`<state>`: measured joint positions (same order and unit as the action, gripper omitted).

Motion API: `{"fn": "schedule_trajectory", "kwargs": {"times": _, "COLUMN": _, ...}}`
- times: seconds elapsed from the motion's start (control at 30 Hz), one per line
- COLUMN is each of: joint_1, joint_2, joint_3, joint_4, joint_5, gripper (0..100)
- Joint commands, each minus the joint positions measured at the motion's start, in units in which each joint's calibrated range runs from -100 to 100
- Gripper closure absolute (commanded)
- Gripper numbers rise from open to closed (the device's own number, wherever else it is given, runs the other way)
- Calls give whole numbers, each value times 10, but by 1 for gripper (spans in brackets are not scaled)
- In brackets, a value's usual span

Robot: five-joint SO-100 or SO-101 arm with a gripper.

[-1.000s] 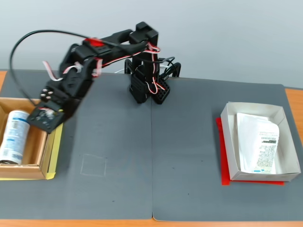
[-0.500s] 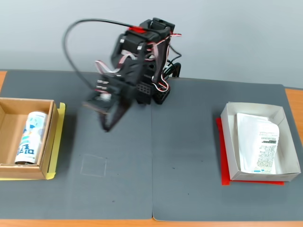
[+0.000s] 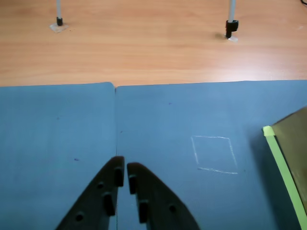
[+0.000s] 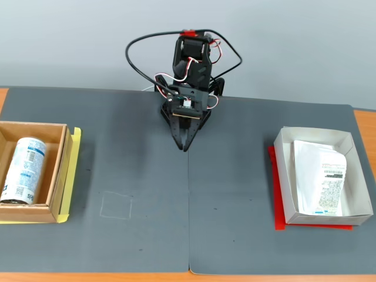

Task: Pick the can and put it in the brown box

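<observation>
The slim white-and-blue can [image 4: 22,170] is found lying lengthwise in the tan cardboard box [image 4: 59,176] at frame left, well apart from the empty, closed tool [image 4: 185,144] at upper centre.

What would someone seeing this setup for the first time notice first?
Probably the black arm at the back middle of the dark mat, folded up with its gripper shut and pointing down at the mat's seam. Next, the can lying on its side inside the brown box at the fixed view's left edge. Opposite, on the right, a white paper box holds a flat printed pouch.
</observation>
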<state>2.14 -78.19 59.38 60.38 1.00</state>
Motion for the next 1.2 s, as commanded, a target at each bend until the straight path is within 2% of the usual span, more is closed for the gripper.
{"fn": "schedule_trajectory", "kwargs": {"times": 0.0, "joint_1": -25, "joint_2": -103, "joint_3": 84, "joint_4": -5, "joint_5": 3, "gripper": 99}}
{"fn": "schedule_trajectory", "kwargs": {"times": 0.2, "joint_1": -28, "joint_2": -212, "joint_3": 224, "joint_4": -5, "joint_5": 3, "gripper": 99}}
{"fn": "schedule_trajectory", "kwargs": {"times": 0.5, "joint_1": -35, "joint_2": -212, "joint_3": 362, "joint_4": -6, "joint_5": 3, "gripper": 99}}
{"fn": "schedule_trajectory", "kwargs": {"times": 0.63, "joint_1": -84, "joint_2": -213, "joint_3": 366, "joint_4": 12, "joint_5": 3, "gripper": 99}}
{"fn": "schedule_trajectory", "kwargs": {"times": 0.8, "joint_1": -90, "joint_2": -218, "joint_3": 357, "joint_4": 55, "joint_5": -1, "gripper": 99}}
{"fn": "schedule_trajectory", "kwargs": {"times": 0.93, "joint_1": -91, "joint_2": -218, "joint_3": 333, "joint_4": 138, "joint_5": -1, "gripper": 99}}
{"fn": "schedule_trajectory", "kwargs": {"times": 1.17, "joint_1": -90, "joint_2": -217, "joint_3": 329, "joint_4": 143, "joint_5": -1, "gripper": 99}}
